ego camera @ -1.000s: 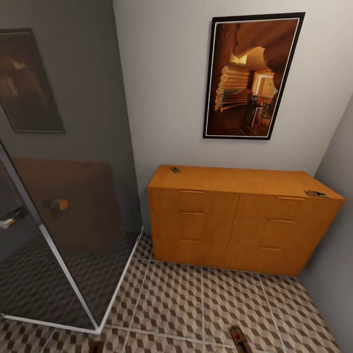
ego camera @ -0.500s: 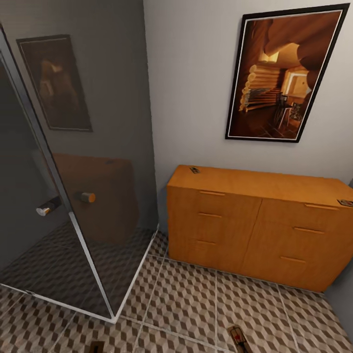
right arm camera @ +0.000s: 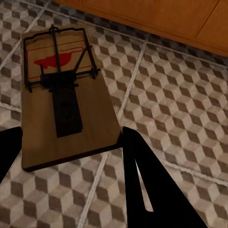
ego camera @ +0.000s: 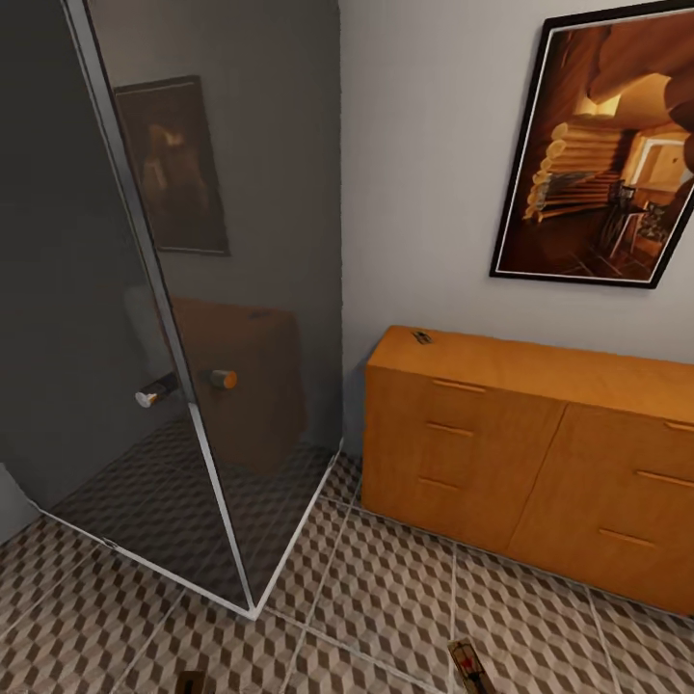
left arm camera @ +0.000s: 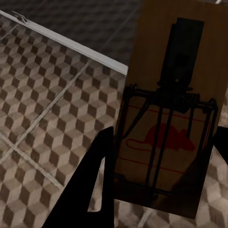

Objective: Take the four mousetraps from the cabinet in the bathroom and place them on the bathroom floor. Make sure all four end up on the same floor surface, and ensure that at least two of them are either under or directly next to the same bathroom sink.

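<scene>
Two mousetraps sit in my grip: my left gripper (left arm camera: 156, 190) is clamped on one mousetrap (left arm camera: 173, 109), my right gripper (right arm camera: 71, 161) on another mousetrap (right arm camera: 61, 90), both above the bathroom floor (ego camera: 386, 598). One more trap (ego camera: 421, 336) lies on the cabinet (ego camera: 540, 463) top, at its end near the glass shower screen (ego camera: 251, 386). A framed picture (ego camera: 607, 154) hangs on the wall above.

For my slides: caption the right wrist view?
Right gripper holding a mousetrap above the floor.
</scene>
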You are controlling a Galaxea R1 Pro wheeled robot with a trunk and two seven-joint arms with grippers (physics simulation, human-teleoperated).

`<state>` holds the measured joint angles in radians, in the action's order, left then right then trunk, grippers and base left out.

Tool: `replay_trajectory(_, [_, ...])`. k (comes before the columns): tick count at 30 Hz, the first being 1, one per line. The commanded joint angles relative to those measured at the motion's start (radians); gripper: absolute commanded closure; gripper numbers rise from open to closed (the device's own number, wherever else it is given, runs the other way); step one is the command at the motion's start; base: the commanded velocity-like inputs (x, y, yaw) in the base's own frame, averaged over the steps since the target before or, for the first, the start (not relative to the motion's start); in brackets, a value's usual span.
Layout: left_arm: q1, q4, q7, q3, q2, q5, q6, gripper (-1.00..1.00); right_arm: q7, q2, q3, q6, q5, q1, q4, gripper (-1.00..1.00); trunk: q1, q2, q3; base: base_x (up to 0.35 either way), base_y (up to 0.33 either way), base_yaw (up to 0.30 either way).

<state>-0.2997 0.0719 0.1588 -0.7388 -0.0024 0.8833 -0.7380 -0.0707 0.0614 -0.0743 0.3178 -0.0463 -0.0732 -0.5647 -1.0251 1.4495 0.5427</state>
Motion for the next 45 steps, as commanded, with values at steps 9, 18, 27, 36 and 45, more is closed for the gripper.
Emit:
replay_trajectory(9, [-0.001,0.002,0.016,-0.005,-0.001,-0.010,-0.001,1.00,-0.011,0.001,-0.009,0.003,-0.007,0.000,0.000,1.00,0.000,0.001,0.001,0.000,0.000,0.254])
replay_trajectory(18, [-0.001,0.002,0.016,-0.005,-0.002,-0.010,-0.001,1.00,-0.011,0.000,-0.009,0.003,-0.007,0.000,0.000,1.00,0.000,0.001,0.001,0.000,0.000,0.255])
replay_trajectory(27, [-0.001,0.002,0.016,-0.005,-0.002,-0.010,0.000,1.00,-0.011,0.000,-0.009,0.003,-0.007,0.000,0.000,1.00,0.000,0.001,0.001,0.000,0.000,0.254])
replay_trajectory(36, [-0.001,0.002,0.016,-0.005,-0.002,-0.010,0.000,1.00,-0.011,0.000,-0.010,0.004,-0.007,0.000,0.019,1.00,0.000,0.001,0.001,0.000,0.000,0.254])
replay_trajectory(45, [-0.001,0.002,0.016,-0.005,-0.002,-0.010,0.000,1.00,-0.011,0.000,-0.010,0.004,-0.007,0.000,0.034,1.00,0.000,0.001,0.001,0.000,0.000,0.254])
